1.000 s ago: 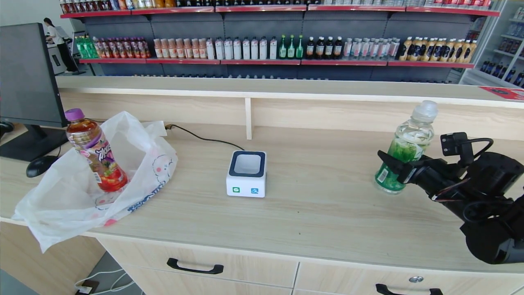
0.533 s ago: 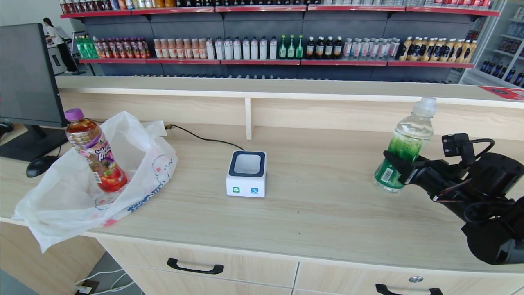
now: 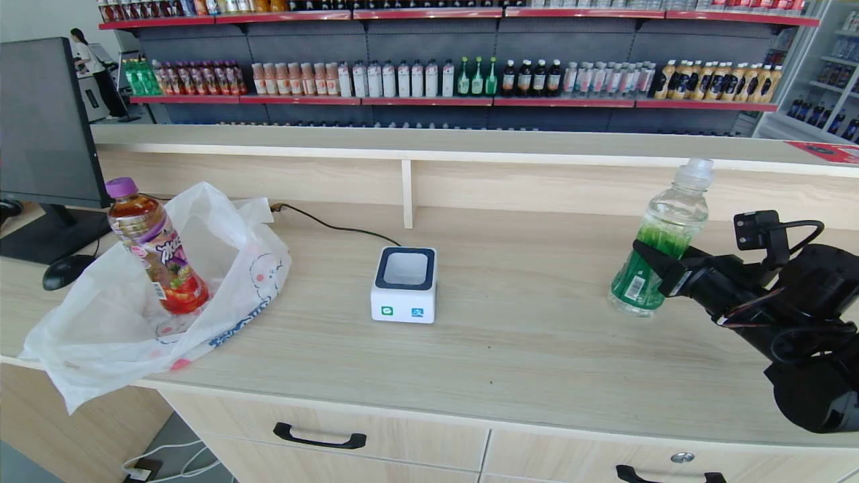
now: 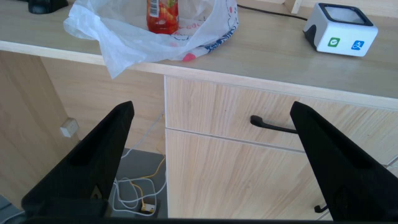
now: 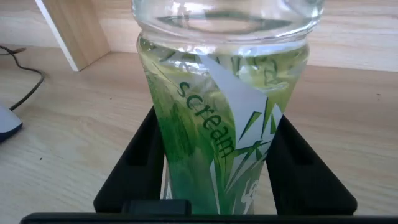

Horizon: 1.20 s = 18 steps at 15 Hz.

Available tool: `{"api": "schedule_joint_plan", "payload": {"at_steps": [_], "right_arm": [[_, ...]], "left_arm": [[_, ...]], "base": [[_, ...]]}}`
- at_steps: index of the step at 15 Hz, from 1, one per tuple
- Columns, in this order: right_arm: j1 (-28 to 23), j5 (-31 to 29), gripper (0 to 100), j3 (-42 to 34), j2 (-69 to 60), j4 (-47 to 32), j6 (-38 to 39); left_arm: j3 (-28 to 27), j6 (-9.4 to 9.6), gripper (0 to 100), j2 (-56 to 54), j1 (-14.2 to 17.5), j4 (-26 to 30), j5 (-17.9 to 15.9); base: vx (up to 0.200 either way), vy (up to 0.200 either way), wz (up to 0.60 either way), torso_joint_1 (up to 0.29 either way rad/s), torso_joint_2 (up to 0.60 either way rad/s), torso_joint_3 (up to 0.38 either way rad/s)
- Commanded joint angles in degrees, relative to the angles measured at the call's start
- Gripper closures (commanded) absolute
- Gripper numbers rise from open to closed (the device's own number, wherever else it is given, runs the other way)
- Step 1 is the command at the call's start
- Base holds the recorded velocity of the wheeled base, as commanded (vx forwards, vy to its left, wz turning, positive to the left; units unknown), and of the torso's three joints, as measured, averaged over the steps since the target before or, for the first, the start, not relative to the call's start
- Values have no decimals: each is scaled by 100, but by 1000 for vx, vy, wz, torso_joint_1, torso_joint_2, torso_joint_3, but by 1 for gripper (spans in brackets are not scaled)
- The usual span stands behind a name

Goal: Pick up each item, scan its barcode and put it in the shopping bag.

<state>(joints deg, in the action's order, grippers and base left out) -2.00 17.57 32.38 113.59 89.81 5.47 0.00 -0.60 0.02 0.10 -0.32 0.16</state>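
Note:
A clear bottle with a green label tilts to the right at the counter's right side, its base just off or barely touching the wood. My right gripper is shut on its lower half; in the right wrist view the green-label bottle sits between the two black fingers. The white scanner box stands mid-counter, also the scanner. A red tea bottle with a purple cap leans in the white shopping bag at the left. My left gripper hangs open below the counter edge, in front of the drawers.
A monitor and a mouse stand at the far left. The scanner's black cable runs to the back. A raised wooden ledge borders the counter's rear. Drawer handles sit below the front edge.
My right gripper closed in on the green-label bottle, then raised and tilted it slightly to the right. The bag, red bottle and scanner stayed put.

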Motion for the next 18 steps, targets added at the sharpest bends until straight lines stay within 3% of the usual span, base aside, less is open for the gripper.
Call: {"api": "schedule_joint_plan", "payload": {"at_steps": [1,12,14,18], "right_arm": [[7,1,100,-12,-188,19,-2],[94,36,100,-197,-795,19,-73],[261,36,100,-337,-1041,19,-73],[1395,36,100,-838,-1726,19,-29]], "left_arm": [[0,-2,0,-2,-1,-3,2],[0,7,0,-2,-1,-3,2],[0,7,0,6,-1,-3,2],[0,16,0,-2,-1,-3,2]], "base": [[0,0,0,0,0,0],[0,0,0,0,0,0],[0,0,0,0,0,0],[0,0,0,0,0,0]]}}
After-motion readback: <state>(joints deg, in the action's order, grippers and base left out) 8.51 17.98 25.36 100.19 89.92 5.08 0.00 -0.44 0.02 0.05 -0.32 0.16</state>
